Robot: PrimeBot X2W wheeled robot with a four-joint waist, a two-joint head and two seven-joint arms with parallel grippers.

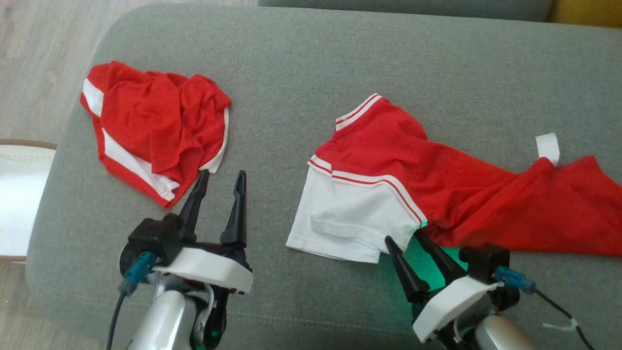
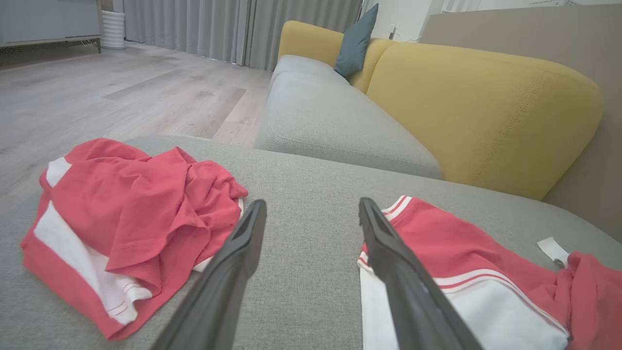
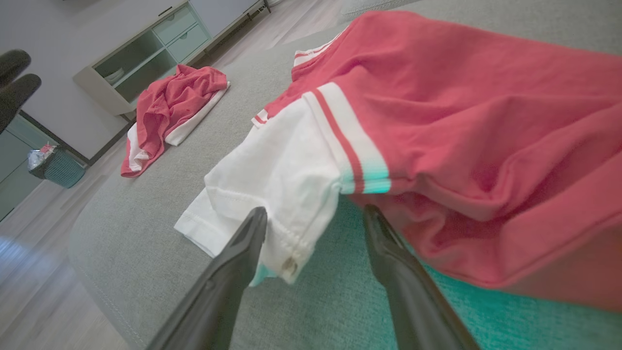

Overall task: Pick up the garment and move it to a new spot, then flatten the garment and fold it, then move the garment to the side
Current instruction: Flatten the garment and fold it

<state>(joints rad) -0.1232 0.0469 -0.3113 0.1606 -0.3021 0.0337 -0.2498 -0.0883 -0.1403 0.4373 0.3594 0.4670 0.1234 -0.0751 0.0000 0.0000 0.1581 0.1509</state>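
On floor [image 3: 43,218] past garment [image 3: 170,104], bin [image 3: 65,171] with bag [image 3: 38,158]

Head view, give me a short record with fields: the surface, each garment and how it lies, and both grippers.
surface: grey cushion
crumpled garment: red with white bands, bunched up, on the robot's left
spread shirt: red body, white sleeve, lying long towards the right, wrinkled
white tag: sticks up at the shirt's far edge
left gripper: open, holding nothing, just beside the crumpled garment's near edge
right gripper: open, tips at the shirt's near edge by the white sleeve, no grip
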